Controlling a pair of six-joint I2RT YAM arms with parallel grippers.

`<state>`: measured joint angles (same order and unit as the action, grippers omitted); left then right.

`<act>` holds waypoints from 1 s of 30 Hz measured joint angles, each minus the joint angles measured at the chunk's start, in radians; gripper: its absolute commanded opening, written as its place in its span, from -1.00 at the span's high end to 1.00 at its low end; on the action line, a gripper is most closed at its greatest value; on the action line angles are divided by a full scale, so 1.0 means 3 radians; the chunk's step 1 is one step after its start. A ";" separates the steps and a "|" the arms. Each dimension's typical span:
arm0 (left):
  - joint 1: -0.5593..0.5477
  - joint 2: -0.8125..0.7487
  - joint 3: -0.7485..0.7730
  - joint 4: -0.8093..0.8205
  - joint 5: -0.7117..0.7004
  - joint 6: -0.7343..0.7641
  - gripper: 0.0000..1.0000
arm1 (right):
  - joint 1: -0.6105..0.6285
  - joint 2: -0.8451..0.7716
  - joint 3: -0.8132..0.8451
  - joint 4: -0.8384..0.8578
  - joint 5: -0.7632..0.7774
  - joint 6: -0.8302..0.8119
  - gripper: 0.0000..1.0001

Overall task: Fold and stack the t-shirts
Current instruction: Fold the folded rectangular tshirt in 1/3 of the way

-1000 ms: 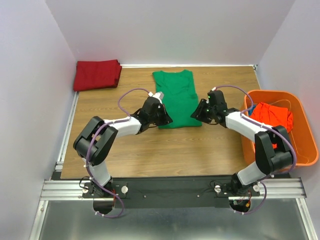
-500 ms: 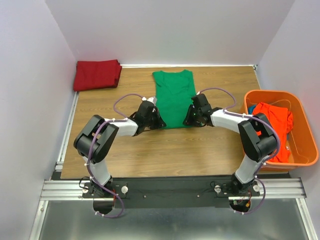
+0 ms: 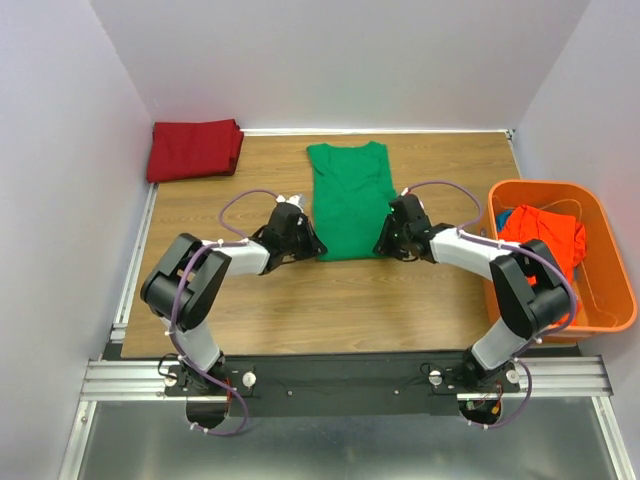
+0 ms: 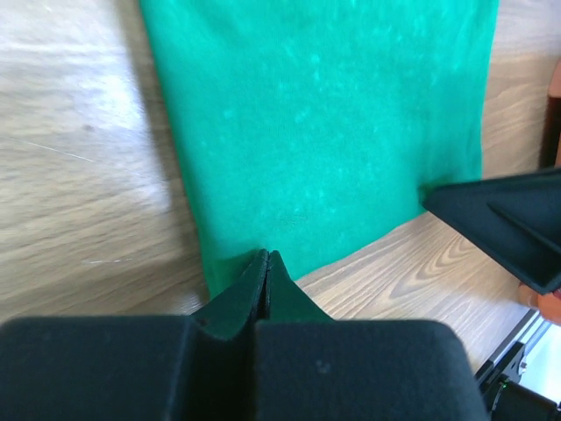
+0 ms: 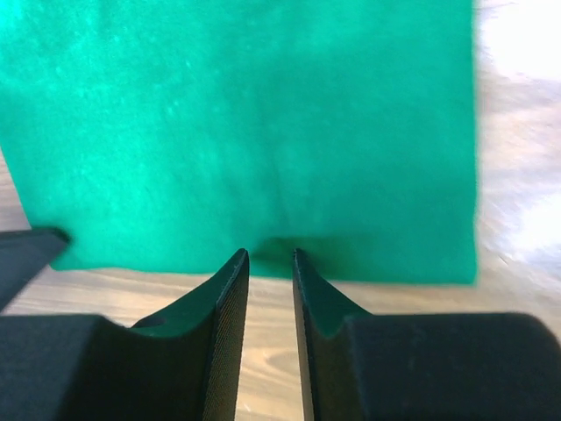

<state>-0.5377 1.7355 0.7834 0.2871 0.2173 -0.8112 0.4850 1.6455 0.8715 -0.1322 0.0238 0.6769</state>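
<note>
Green shirt (image 3: 347, 200) is lying flat mid-surface, toward the far edge; left jaws are resting shut on top of its near hem, right jaws are sitting narrow at it, grip unclear. Next likely calling for lifting both corners evenly toward the collar

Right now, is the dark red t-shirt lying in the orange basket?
No, the dark red t-shirt lies folded at the far left corner of the table, well apart from the orange basket on the right.
</note>
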 measured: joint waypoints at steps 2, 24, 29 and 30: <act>0.0027 -0.0065 -0.0005 -0.0033 0.0000 0.0014 1.00 | -0.0015 -0.0093 -0.0034 -0.0055 0.0042 0.0001 0.30; 0.0093 -0.0431 -0.0271 -0.0149 0.0126 0.0174 0.28 | -0.0530 -0.0308 -0.0294 -0.0317 0.0196 -0.0070 0.27; 0.0093 -0.0431 -0.0320 -0.0095 0.0189 0.0182 0.16 | -0.0533 -0.0304 -0.0294 -0.0313 0.0202 -0.0074 0.26; 0.0093 -0.0431 -0.0326 -0.0085 0.0193 0.0183 0.16 | -0.0533 -0.0304 -0.0294 -0.0312 0.0201 -0.0074 0.25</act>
<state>-0.5098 1.6062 0.6857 0.2615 0.2752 -0.7563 0.3252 1.5543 0.7834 -0.2256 0.0841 0.6548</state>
